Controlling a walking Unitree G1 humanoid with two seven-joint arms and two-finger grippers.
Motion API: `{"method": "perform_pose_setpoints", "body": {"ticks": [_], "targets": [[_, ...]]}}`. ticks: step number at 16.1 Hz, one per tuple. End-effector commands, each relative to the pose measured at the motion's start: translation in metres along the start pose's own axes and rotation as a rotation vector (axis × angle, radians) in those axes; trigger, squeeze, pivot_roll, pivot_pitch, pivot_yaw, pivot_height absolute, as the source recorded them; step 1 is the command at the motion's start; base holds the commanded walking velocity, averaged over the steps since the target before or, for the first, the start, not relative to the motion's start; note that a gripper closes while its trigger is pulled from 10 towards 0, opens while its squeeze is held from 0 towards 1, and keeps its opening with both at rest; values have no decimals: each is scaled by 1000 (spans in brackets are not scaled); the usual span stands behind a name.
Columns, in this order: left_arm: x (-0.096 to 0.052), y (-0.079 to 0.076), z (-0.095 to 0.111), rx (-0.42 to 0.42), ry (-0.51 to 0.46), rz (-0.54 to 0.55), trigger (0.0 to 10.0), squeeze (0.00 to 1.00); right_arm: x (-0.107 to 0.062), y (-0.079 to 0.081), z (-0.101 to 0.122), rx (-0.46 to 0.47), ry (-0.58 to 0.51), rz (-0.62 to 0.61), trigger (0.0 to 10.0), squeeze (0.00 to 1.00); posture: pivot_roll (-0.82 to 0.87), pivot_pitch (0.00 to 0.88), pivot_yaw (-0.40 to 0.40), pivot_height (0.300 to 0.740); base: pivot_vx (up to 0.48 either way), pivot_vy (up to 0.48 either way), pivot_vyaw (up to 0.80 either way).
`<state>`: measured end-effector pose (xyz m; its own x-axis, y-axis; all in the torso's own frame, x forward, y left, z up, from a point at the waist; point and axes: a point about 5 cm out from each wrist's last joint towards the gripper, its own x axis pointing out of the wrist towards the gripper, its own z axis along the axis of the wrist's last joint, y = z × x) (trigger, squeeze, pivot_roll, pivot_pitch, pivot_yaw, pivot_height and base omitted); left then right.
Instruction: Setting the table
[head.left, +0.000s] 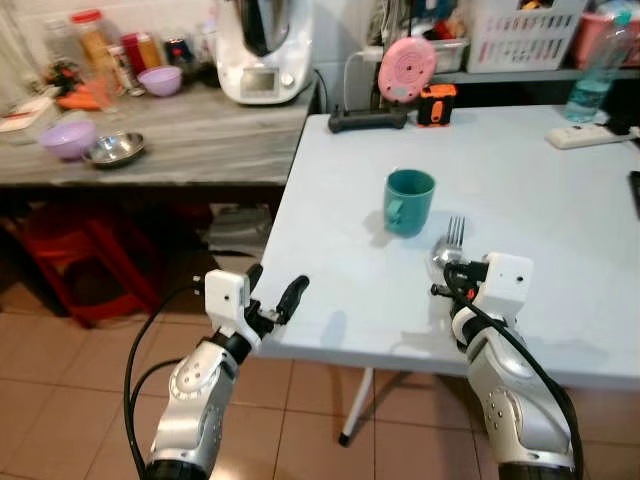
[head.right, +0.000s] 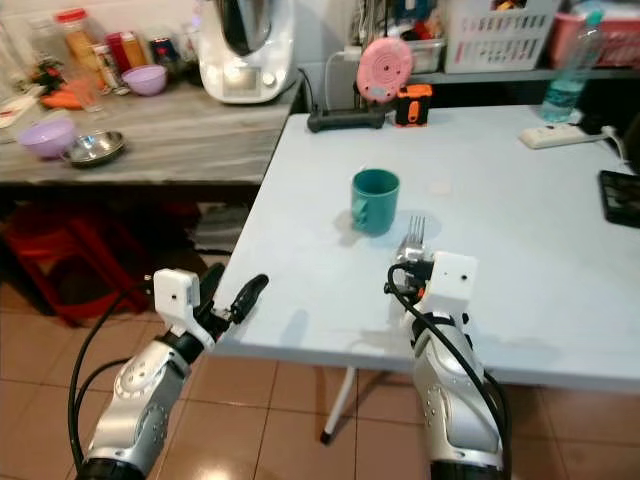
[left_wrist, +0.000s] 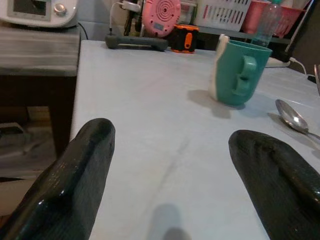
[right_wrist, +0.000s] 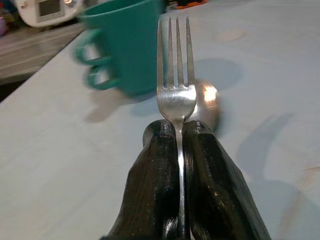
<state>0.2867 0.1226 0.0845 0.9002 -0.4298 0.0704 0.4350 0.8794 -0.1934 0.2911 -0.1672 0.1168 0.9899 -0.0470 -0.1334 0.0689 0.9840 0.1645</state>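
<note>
Right gripper (right_wrist: 177, 150) is pinching a silver fork (right_wrist: 176, 75) tight between its black fingers as I am holding it low over the pale table (head.left: 560, 230), tines pointing away at twelve o'clock. A spoon (left_wrist: 294, 117) is lying on the table directly beneath and just beyond the tines, its bowl toward the teal mug (head.left: 409, 201), which is standing near, at about eleven o'clock from the fork. The fork's long axis is running roughly parallel to the spoon, so I am judging a short lowering alongside it. Left gripper (head.left: 270, 305) is hovering spread wide and empty at the table's near edge, at nine o'clock and well apart from the fork.
</note>
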Motion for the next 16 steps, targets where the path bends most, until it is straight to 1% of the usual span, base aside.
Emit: {"method": "perform_pose_setpoints", "body": {"ticks": [1,4,6,9,12,16], "targets": [[-3,8,-1,9,7,26,10000,0,0,8,0,5,-7,30,10000,0,-78,0,103,740,0,368,0],[-2,9,0,5,3,27,10000,0,0,8,-2,1,-7,31,10000,0,-76,0,105,740,0,377,0],[-1,11,1,4,-4,45,10000,0,1,9,1,-4,-26,35,10000,0,-76,0,108,740,0,398,0],[0,16,5,12,-19,81,10000,0,1,11,5,-8,-61,46,10000,0,-75,0,111,740,0,395,0],[1,21,6,9,-25,113,10000,0,2,11,5,0,-69,50,10000,0,-72,0,110,740,0,410,0],[2,21,6,8,-29,117,10000,0,3,12,4,6,-70,53,10000,0,-69,0,111,740,0,420,0]]}}
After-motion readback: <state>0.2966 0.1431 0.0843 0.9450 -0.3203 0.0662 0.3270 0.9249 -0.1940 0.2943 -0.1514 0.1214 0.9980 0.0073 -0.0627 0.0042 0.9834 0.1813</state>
